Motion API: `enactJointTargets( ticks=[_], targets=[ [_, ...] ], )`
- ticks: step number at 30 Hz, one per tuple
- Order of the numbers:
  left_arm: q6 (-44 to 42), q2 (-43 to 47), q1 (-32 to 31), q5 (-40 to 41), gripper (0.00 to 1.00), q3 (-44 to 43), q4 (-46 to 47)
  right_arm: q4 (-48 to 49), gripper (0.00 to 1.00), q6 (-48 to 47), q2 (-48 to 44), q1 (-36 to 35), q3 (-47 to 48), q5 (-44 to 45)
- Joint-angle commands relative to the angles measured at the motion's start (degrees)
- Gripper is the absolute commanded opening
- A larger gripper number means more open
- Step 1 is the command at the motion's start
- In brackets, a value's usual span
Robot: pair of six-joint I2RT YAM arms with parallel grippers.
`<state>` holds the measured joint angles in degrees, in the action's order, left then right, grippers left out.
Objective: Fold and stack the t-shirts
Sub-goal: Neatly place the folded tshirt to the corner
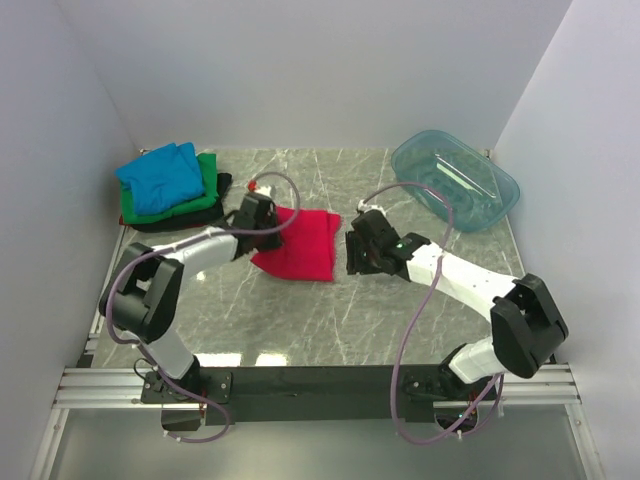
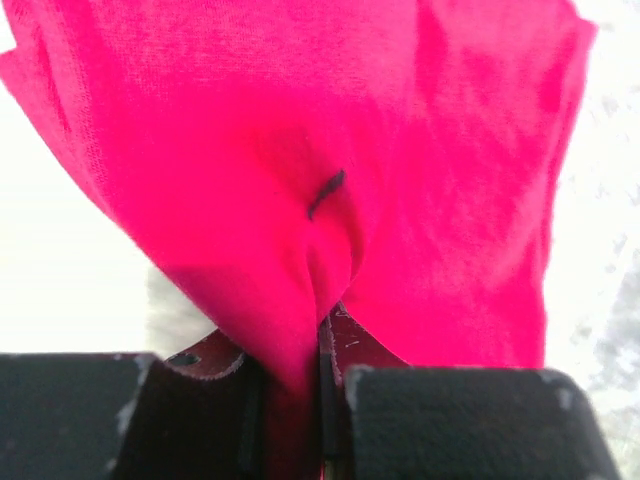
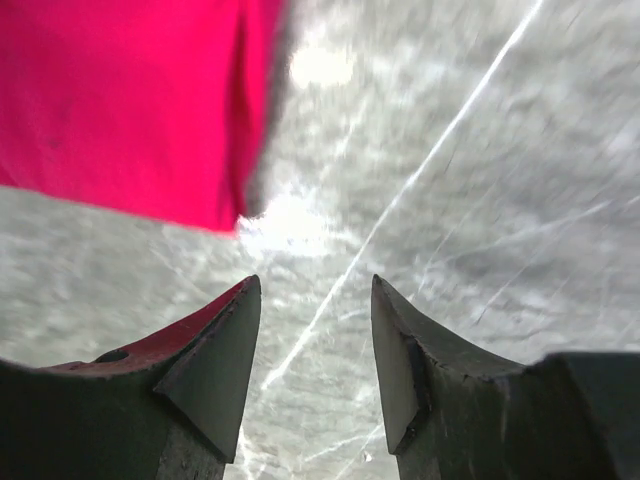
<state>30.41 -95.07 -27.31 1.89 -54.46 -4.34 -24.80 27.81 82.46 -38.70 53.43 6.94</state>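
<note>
Two grippers flank the red tee point(image 1: 303, 246) at ctr of table point(image 1: 400, 330): R gripper point(image 3: 315, 335), jaws apart on nothing, sits just beside its edge, clear of the cloth, while L gripper point(image 2: 320, 345) is clamped on a bunched fold, prob. to drag it toward the blue-topped stack point(image 1: 168, 188) far left.

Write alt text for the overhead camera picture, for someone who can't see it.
The left gripper pinches the left edge of a red-pink t-shirt at mid-table; the open right gripper sits just off its right edge. A stack of blue, green and black t-shirts lies far left, and a clear teal tub stands far right.
</note>
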Motion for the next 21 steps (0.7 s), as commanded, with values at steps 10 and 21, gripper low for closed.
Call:
enactJointTargets(
  ticks=[10, 21],
  targets=[
    [-14.8, 0.4, 12.5, -3.4, 0.00, -19.7, -12.6, 3.2, 0.56, -4.1, -3.2, 3.1, 1.8, -3.2],
    [-22.0, -6.9, 20.8, -6.1, 0.00, -41.2, -20.8, 6.1, 0.56, -4.8, -2.1, 3.5, -0.3, -6.5]
  ],
)
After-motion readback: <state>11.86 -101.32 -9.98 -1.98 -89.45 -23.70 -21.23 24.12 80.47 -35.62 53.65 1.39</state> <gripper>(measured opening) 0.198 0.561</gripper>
